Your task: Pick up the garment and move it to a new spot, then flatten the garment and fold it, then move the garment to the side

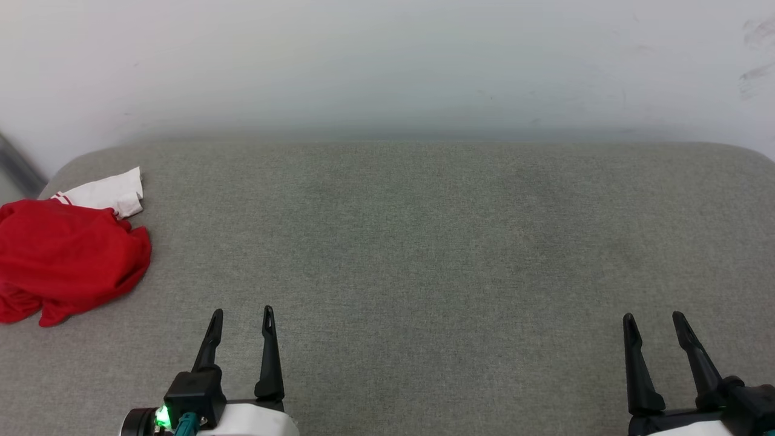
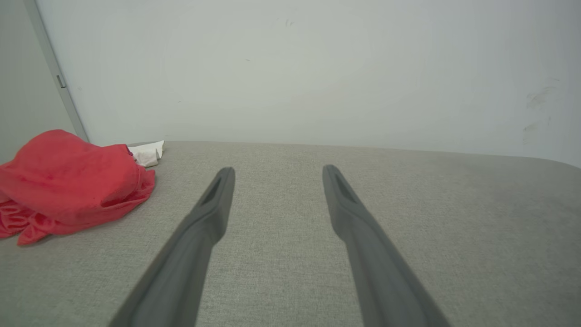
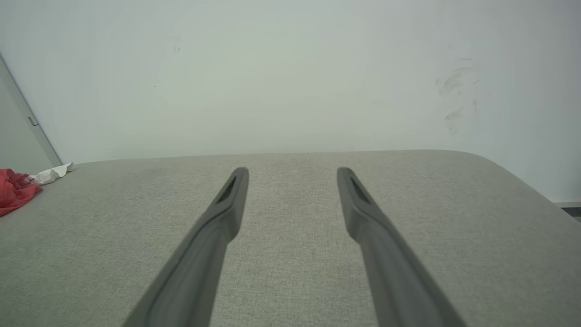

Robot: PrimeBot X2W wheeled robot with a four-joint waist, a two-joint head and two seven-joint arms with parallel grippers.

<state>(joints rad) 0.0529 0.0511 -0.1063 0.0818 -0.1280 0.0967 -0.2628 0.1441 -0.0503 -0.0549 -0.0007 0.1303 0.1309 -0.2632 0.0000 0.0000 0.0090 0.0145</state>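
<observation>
The garment (image 1: 66, 254) lies crumpled in a red heap at the far left of the grey cushioned surface (image 1: 412, 242), with a white sleeve poking out behind it. From the left wrist, the garment (image 2: 68, 181) bulges up at the left; from the right wrist, the garment (image 3: 16, 190) shows as a small red patch at the left edge. My left gripper (image 1: 242, 318) stands open at the lower left, to the right of the garment and apart from it, with nothing between its fingers (image 2: 218, 200). At the lower right my right gripper (image 1: 654, 321) is open and empty.
A pale wall (image 1: 387, 66) rises right behind the cushioned surface. The surface's rounded far corners show at left and right. A grey vertical strip (image 2: 54, 72) runs up the wall behind the garment.
</observation>
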